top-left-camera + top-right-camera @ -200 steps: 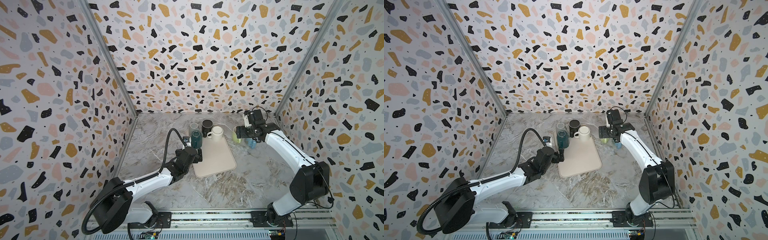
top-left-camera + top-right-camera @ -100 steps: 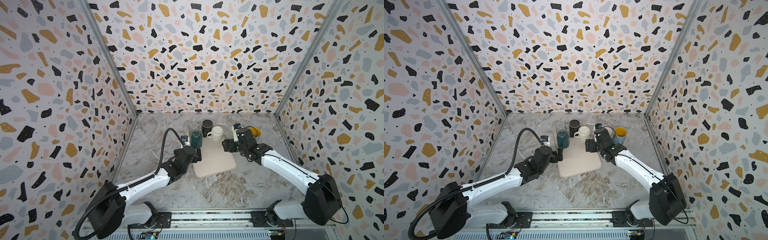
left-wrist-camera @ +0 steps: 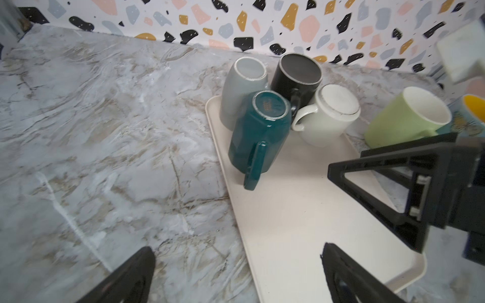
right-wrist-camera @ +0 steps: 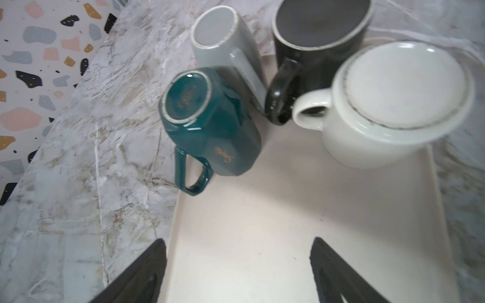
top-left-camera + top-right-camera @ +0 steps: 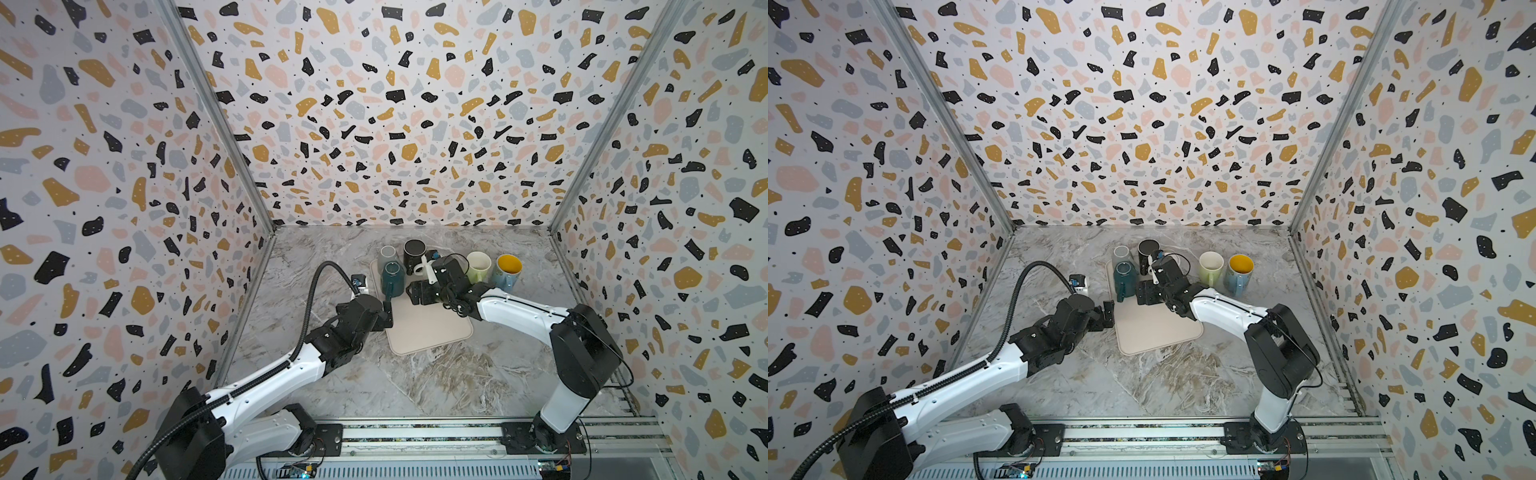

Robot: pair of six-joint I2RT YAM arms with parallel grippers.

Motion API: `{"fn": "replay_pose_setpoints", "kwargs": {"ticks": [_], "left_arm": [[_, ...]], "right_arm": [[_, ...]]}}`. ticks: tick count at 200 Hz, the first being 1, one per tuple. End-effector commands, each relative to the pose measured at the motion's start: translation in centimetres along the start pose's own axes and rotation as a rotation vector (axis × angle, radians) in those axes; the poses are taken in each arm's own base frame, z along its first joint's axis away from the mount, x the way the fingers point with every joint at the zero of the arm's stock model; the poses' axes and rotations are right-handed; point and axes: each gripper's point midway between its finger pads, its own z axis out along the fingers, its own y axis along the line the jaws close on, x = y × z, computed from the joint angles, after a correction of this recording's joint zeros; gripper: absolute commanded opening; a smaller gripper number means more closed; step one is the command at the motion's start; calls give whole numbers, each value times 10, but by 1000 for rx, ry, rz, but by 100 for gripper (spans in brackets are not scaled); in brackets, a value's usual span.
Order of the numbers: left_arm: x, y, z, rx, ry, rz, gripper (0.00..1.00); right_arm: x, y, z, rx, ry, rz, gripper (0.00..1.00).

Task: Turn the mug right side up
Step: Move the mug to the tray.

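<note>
Four mugs are kept base-up at the far end of a tray, with both pincers spread and nothing pinched.

The marble tabletop [image 5: 436, 382] is left open in front of and to the left of the cream tray [image 5: 428, 328], whose near half is bare. Its far end is crowded: the black mug [image 3: 296, 76], grey mug [image 3: 244, 86], teal mug [image 3: 259, 131] and white mug [image 3: 330, 115] are stood close together, mouths down, long axes upright. The teal mug is set at the tray's left edge, handle turned toward the front; the white mug's handle is turned toward the teal one. Off the tray to the right, a green mug [image 5: 478, 266] and a yellow-lined mug [image 5: 507, 272] are stood mouth-up. The right gripper [image 4: 238, 267] is held above the bare tray just before the white mug, the left gripper [image 3: 236, 275] across the tray's left edge.
</note>
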Motion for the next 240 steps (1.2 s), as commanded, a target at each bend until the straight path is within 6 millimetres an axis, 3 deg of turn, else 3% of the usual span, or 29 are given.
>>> {"fn": "replay_pose_setpoints", "kwargs": {"ticks": [1, 41, 115, 133, 157, 206, 240], "left_arm": [[-4, 11, -8, -32, -7, -21, 100], [-6, 32, -20, -91, -52, -32, 100], [1, 52, -31, -139, -74, -39, 100], [2, 54, -31, -142, -75, -39, 100], [2, 52, -30, -133, -71, -40, 100], [4, 49, -27, -116, -72, -45, 100], [4, 46, -25, -104, -75, -49, 100]], "right_arm": [[-19, 23, 4, -74, -40, -27, 84], [-17, 33, 36, -53, 8, -63, 74], [-4, 44, 75, -11, 90, -139, 72], [-2, 36, 78, 46, 103, -146, 70], [1, 26, 75, 97, 116, -163, 59], [6, 12, 68, 161, 151, -176, 53], [9, 7, 61, 160, 185, -184, 41]]}}
